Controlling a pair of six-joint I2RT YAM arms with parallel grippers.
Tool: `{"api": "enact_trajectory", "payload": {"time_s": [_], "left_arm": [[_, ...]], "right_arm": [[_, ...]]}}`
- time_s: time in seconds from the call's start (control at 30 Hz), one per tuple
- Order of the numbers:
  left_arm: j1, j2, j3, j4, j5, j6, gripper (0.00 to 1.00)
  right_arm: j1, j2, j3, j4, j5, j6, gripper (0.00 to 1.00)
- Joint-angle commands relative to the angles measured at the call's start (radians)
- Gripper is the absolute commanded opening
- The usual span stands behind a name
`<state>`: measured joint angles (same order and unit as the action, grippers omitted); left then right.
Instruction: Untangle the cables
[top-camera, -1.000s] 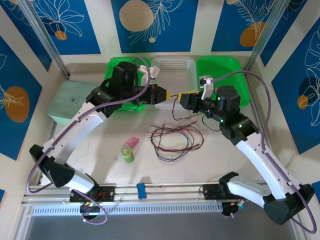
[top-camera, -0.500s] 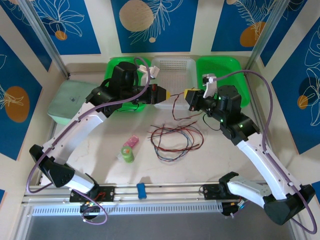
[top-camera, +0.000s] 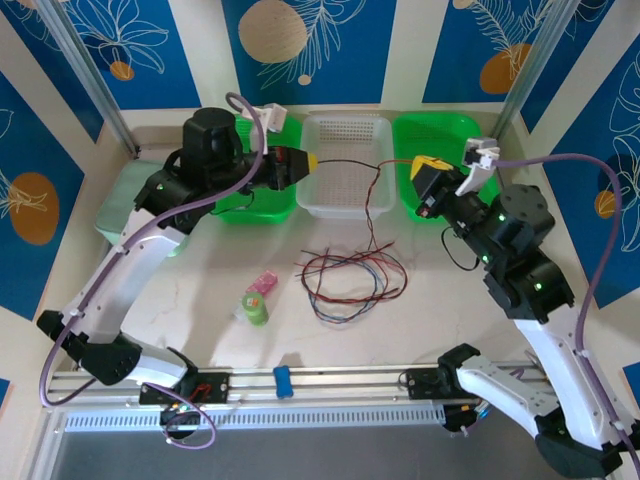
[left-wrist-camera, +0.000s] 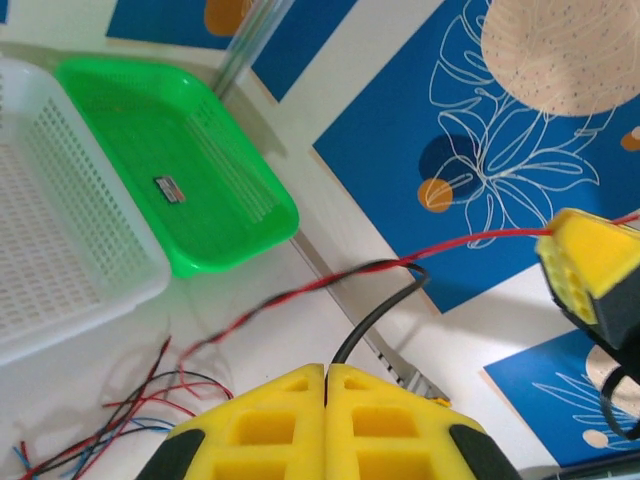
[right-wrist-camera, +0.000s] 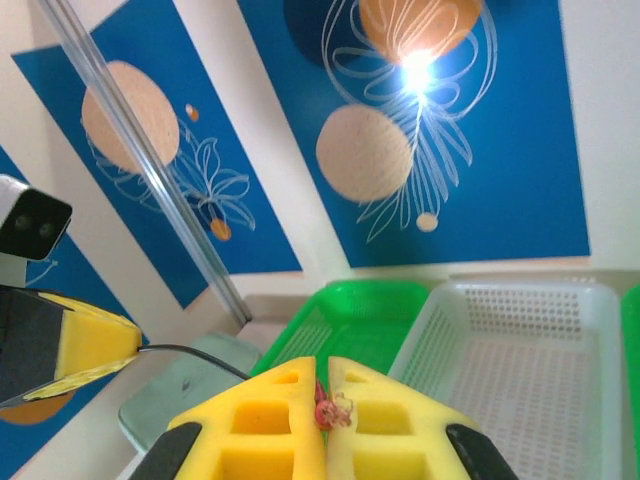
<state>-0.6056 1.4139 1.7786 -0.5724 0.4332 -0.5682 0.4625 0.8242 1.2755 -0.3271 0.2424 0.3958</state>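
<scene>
Two robot hands hold thin cables stretched between them, above a loose tangle on the bench.

The left hand (top-camera: 308, 160), at upper left of the overhead view, has its yellow pads pressed together on a black cable (left-wrist-camera: 340, 350). The right hand (top-camera: 420, 166), at upper right, is pinched on the frayed end of a red cable (right-wrist-camera: 325, 408). The two strands meet in mid-air over a white basket (top-camera: 345, 122). From there red wire drops to the rest of the cables (top-camera: 350, 280), a heap of red, black and blue-grey loops at the centre of the bench (top-camera: 200, 270). They look light, limp and thin, likely to slip or snag. They are probably best gripped near an end or a free loop and drawn out gently.
</scene>
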Motion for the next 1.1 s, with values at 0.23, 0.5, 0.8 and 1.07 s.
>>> {"api": "enact_trajectory", "payload": {"time_s": [0.23,0.5,0.8,1.07], "left_arm": [[0.216,-0.087,0.049,-0.07,0.042,0.032,0.0],[0.339,-0.117,0.038,-0.132,0.055,0.061,0.0],[0.527,-0.14,-0.02,-0.179,0.103,0.075,0.0],[0.688,-0.165,-0.127,-0.107,0.171,0.024,0.0]], "right_arm": [[-0.017,-0.024,0.149,0.019,0.248,-0.183,0.0],[-0.093,-0.001,0.189,0.097,0.355,-0.212,0.0],[-0.276,0.045,0.264,0.095,0.37,-0.234,0.0],[-0.501,0.08,0.283,0.054,0.252,-0.165,0.0]]}}
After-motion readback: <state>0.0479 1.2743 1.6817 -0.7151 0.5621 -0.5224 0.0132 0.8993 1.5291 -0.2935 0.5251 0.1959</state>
